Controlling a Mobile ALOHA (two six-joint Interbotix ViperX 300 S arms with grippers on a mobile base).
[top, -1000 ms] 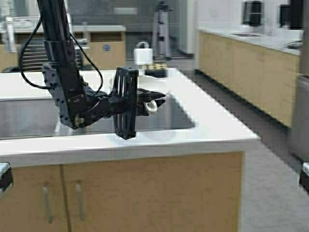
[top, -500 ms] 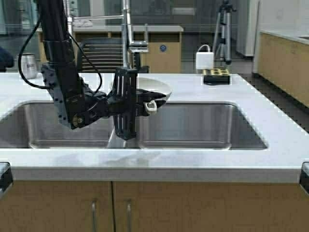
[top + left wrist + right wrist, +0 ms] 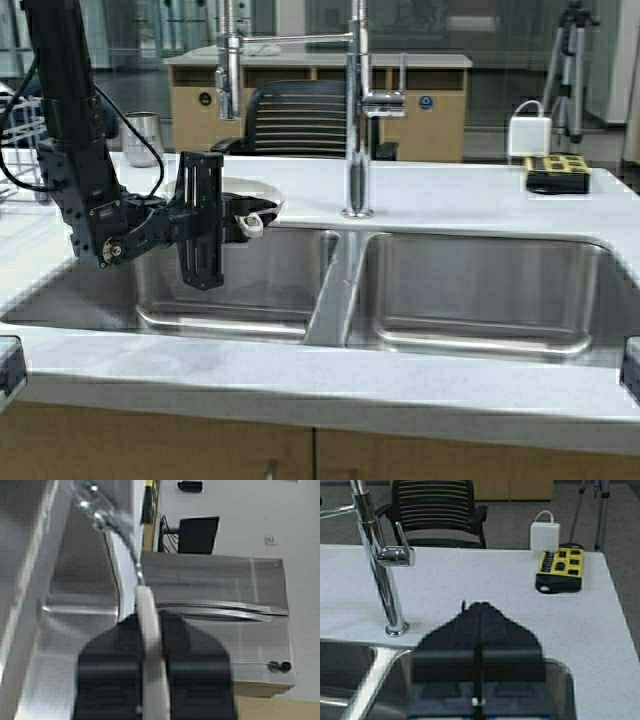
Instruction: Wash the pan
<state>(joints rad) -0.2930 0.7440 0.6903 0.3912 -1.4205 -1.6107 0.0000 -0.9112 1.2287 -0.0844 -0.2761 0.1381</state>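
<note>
the robot has driven sideways, so the sink (image 3: pixel 300 300) now fills the view. left gripper (image 3: pixel 240 215) fingers pinch the pan (image 3: pixel 245 192) handle, pan above the left basin; right fingers pressed together. level it under the faucet (image 3: pixel 355 110).

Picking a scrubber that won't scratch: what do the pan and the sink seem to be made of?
The pan, held by the left gripper, looks cream-coated, maybe enamel or ceramic: smooth, opaque, pale. The sink looks like brushed stainless steel: grey, with soft reflections.
</note>
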